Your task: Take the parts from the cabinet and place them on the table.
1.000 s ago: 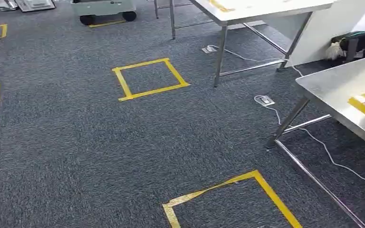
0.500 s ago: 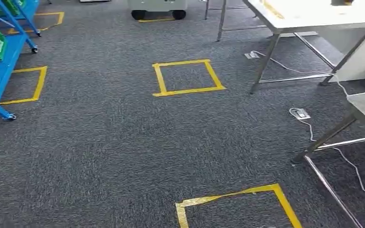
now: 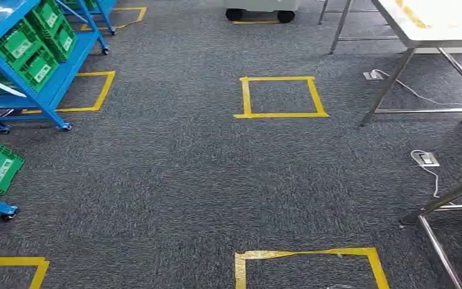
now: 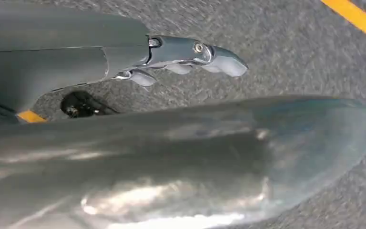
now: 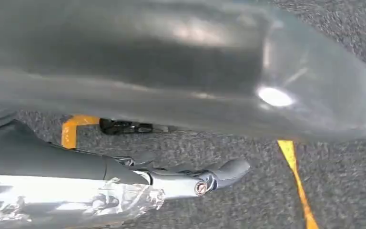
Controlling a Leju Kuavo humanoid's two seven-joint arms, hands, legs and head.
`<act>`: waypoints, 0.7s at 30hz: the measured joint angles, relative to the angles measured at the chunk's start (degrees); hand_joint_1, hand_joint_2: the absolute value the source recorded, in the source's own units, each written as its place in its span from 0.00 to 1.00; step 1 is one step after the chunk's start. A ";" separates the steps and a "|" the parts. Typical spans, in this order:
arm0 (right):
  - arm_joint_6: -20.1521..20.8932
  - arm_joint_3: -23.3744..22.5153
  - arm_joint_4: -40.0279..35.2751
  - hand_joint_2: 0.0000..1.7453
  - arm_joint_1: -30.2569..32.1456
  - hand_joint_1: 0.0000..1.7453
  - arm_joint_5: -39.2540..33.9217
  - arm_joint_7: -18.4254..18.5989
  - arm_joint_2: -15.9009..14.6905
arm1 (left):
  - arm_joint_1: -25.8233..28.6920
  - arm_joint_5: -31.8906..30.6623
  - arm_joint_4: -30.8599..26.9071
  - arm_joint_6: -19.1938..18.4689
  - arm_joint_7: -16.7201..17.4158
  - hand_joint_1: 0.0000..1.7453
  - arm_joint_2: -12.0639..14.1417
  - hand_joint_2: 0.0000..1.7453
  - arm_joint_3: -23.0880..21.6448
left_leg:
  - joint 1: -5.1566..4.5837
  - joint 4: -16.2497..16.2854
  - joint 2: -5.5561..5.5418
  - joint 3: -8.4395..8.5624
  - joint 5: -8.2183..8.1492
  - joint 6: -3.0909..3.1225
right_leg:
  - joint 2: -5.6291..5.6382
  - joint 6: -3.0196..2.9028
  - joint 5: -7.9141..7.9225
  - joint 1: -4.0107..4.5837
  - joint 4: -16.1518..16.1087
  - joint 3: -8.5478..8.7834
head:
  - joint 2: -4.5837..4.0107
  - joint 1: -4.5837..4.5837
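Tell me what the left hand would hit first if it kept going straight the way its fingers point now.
Most likely just the grey carpet. The left hand hangs empty, its fingers aimed at bare floor, with yellow tape off to one side. Depth is hard to judge here.

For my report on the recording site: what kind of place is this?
Probably a robot test area set up like a small warehouse or workshop. Yellow tape squares mark spots on the grey carpet, a blue wheeled rack holds green bins, and a steel-legged white table stands at the right.
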 joint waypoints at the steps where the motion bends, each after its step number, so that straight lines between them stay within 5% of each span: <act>1: 0.00 0.00 0.00 0.00 0.05 0.00 0.00 0.00 0.00 | -0.18 -0.11 0.00 0.04 -0.09 0.00 -0.02 0.00 0.00 | -0.38 -3.00 3.86 1.76 0.09 0.08 | -0.60 0.37 -0.31 0.55 0.21 0.02 | 0.00 -0.02; 5: 0.00 0.00 0.00 0.00 -0.20 0.00 0.00 0.00 0.00 | -0.20 -0.50 0.00 0.66 -0.33 0.00 -0.04 0.00 0.09 | -0.61 -3.77 0.66 1.26 0.17 1.35 | -3.56 1.28 -0.64 0.67 0.04 0.61 | 0.00 0.20; 6: 0.00 0.00 0.00 0.00 -0.29 0.00 -0.02 -0.02 0.00 | -0.11 -0.50 0.00 0.68 -0.33 0.00 -0.13 0.00 0.15 | -0.17 -3.98 -0.06 1.38 0.43 1.72 | -2.23 1.87 -1.21 0.36 0.36 0.16 | 0.00 0.20; 7: 0.00 0.00 0.00 0.00 -0.27 0.00 -0.02 -0.06 0.00 | -0.15 -0.50 0.00 0.68 -0.39 0.00 -0.04 0.00 0.24 | -0.10 -3.98 -0.69 1.33 0.50 1.91 | 1.38 2.13 -2.73 0.31 2.48 -0.45 | 0.00 0.52; 8: 0.00 0.00 0.00 0.00 -0.16 0.00 -0.02 -0.09 0.00 | -0.37 -0.50 0.00 0.79 -0.41 0.00 0.02 0.00 0.39 | -0.08 -3.98 -1.40 1.20 0.58 2.24 | 3.34 2.21 -4.91 0.13 6.43 -2.19 | 0.00 0.65; 10: -0.07 0.00 0.00 0.00 0.15 0.00 -0.04 -0.07 0.00 | -0.44 -0.77 0.00 0.79 -0.41 0.00 -0.02 0.00 0.48 | -0.13 -3.96 -3.24 0.99 0.68 2.44 | 4.76 2.36 -8.88 0.10 16.21 -6.89 | 0.00 0.74; 11: -0.09 0.00 0.00 0.00 0.20 0.00 -0.04 -0.07 0.00 | -0.35 -0.79 0.00 0.79 -0.41 0.00 -0.07 0.00 0.52 | -0.15 -3.95 -4.10 0.98 0.72 2.50 | 4.89 2.36 -9.19 0.10 18.63 -8.32 | 0.00 0.74; 12: -0.09 0.00 0.00 0.00 0.20 0.00 -0.07 -0.07 0.00 | -0.27 -1.00 0.00 0.79 -0.41 0.00 -0.07 0.00 0.59 | -0.14 -3.93 -4.98 1.01 0.75 2.48 | 4.91 2.33 -7.96 0.09 18.01 -8.31 | 0.00 0.77; 14: -0.07 0.00 0.00 0.00 0.12 0.00 -0.09 -0.09 -0.02 | -0.22 -1.38 0.00 0.79 -0.42 0.00 -0.11 0.00 0.87 | -0.05 -3.89 -6.81 1.17 0.86 2.29 | 5.38 2.24 -3.05 -0.18 10.40 -5.01 | 0.00 0.72; 15: -0.04 0.00 0.00 0.00 0.11 0.00 -0.11 -0.13 -0.09 | -0.26 -1.75 0.00 0.81 -0.44 0.00 -0.15 0.00 0.90 | 0.03 -3.82 -7.62 1.21 0.88 2.10 | 7.07 2.29 -0.30 -0.49 4.62 -2.31 | 0.00 0.77; 16: 0.07 -0.02 0.00 0.00 0.17 0.00 -0.11 -0.13 -0.18 | -0.31 -1.84 0.00 0.90 -0.46 0.00 -0.17 0.00 0.92 | -0.03 -3.74 -8.27 1.05 0.91 1.75 | 10.66 2.42 -0.25 -0.96 1.69 -1.01 | 0.00 0.79; 17: 0.44 -0.04 0.00 0.00 0.17 0.00 -0.24 -0.15 -0.26 | -0.50 -2.23 0.00 1.16 -0.48 0.00 -0.28 0.00 0.92 | -0.19 -3.27 -9.15 0.64 0.92 1.40 | 11.35 2.18 -0.58 -1.18 0.50 -0.81 | 0.00 0.61; 20: 1.40 -0.31 0.00 0.00 0.15 0.00 -1.20 -0.15 -0.98 | -0.15 -3.67 0.00 2.16 -0.52 0.00 -0.81 0.00 0.90 | 0.36 -3.97 -10.94 0.00 1.85 0.07 | 9.50 1.02 -0.18 -0.56 0.84 -0.47 | 0.00 0.68; 21: 1.79 -0.35 -0.02 0.00 0.21 0.00 -1.46 -0.15 -1.16 | -0.17 -4.09 0.00 2.45 -0.61 0.00 -0.96 0.00 0.90 | 0.44 -3.77 -10.91 -0.26 1.72 -0.11 | 8.51 0.40 0.24 -0.95 0.26 -0.34 | 0.00 0.66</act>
